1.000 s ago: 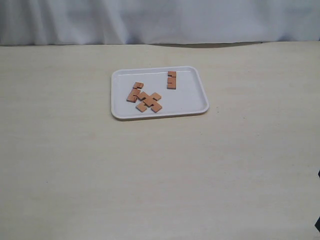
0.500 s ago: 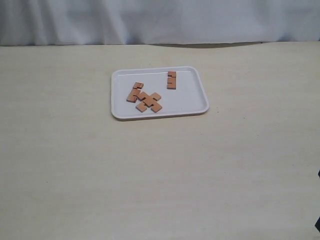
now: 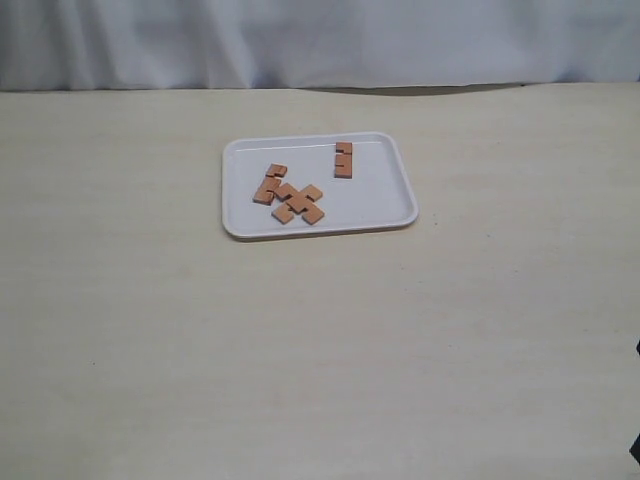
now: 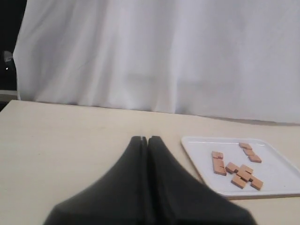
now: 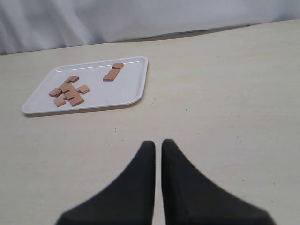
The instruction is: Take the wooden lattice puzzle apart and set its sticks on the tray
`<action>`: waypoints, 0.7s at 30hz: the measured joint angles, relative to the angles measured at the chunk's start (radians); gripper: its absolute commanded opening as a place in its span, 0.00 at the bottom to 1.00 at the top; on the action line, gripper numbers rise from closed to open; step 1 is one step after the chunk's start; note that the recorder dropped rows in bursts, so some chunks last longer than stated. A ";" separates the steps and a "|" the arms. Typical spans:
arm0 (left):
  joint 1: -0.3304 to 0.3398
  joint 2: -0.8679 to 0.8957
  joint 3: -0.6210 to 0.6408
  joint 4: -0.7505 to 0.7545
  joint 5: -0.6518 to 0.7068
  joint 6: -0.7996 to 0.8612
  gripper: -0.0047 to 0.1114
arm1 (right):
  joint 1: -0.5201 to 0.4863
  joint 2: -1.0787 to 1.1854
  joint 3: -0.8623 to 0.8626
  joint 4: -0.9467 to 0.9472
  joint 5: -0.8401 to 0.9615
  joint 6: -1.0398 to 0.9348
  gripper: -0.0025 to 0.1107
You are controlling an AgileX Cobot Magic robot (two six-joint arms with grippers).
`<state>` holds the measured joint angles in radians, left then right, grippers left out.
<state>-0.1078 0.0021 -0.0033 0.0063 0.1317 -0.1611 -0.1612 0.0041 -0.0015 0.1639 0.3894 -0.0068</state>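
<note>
The white tray (image 3: 385,200) lies on the table toward the back. On it, one reddish-brown stick (image 3: 343,160) lies alone near the far rim. A loose cluster of sticks (image 3: 296,203) lies crossed and touching in the tray's left half, with another stick (image 3: 269,185) at its left end. The left wrist view shows the tray (image 4: 279,176) and cluster (image 4: 243,174) off to one side of my left gripper (image 4: 147,138), which is shut and empty. My right gripper (image 5: 158,143) is shut and empty over bare table, well short of the tray (image 5: 129,89) and the lone stick (image 5: 113,72).
A white curtain (image 3: 320,40) hangs behind the table's far edge. A dark piece of the robot (image 3: 636,450) shows at the right border of the exterior view. Neither gripper shows there.
</note>
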 measured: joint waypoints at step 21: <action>0.000 0.000 0.000 0.011 0.233 0.002 0.04 | 0.000 0.000 0.000 0.000 0.000 0.000 0.06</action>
<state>-0.1078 0.0021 -0.0033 0.0176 0.3644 -0.1596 -0.1612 0.0041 -0.0015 0.1639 0.3894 -0.0068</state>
